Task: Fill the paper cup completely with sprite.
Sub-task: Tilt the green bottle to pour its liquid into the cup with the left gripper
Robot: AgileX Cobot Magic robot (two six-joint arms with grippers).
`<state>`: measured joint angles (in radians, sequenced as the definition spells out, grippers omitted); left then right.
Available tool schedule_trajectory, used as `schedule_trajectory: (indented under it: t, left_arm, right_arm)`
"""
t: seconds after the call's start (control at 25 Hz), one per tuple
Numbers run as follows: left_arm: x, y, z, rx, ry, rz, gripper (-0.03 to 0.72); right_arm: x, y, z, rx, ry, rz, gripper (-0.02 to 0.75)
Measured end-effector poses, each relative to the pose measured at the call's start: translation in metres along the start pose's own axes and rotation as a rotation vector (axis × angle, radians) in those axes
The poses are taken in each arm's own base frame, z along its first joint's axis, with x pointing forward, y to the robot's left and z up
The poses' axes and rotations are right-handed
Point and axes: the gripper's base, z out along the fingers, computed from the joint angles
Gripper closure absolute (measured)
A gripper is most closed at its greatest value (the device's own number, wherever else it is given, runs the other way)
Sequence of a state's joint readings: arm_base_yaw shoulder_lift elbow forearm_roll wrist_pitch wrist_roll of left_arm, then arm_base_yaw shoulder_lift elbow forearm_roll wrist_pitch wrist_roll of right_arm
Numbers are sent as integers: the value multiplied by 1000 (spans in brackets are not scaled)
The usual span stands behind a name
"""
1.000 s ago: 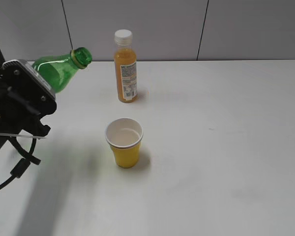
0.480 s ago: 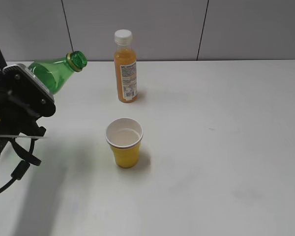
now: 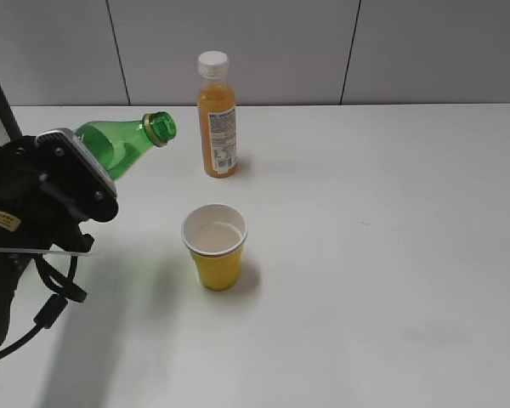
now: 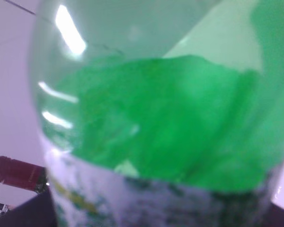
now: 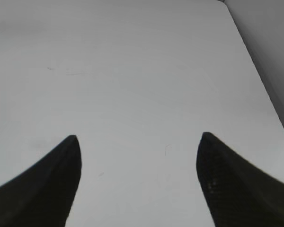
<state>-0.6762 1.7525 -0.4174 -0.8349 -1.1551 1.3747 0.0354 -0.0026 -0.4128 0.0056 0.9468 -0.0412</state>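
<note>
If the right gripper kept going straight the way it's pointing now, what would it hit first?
Probably just the bare white tabletop. The right gripper is open with nothing between its dark fingers, and its wrist view shows nothing standing ahead.

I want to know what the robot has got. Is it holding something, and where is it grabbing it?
The left arm holds the green Sprite bottle by its middle, tilted, open mouth toward the paper cup. The right gripper is open and empty.

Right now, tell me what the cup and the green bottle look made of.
Cup: likely paper; matte yellow wall, white inside, rolled rim. Green bottle: likely plastic; see-through green with glossy highlights, a printed label visible in the left wrist view.
</note>
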Motion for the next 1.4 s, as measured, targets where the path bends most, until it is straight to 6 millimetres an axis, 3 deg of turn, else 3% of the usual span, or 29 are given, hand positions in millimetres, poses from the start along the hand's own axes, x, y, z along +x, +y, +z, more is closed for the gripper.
schedule_trajectory:
  t: [1.4]
  left_arm:
    - [-2,0,0,0,-13,344,225]
  right_arm:
    - [0,0,0,0,-1,0,153]
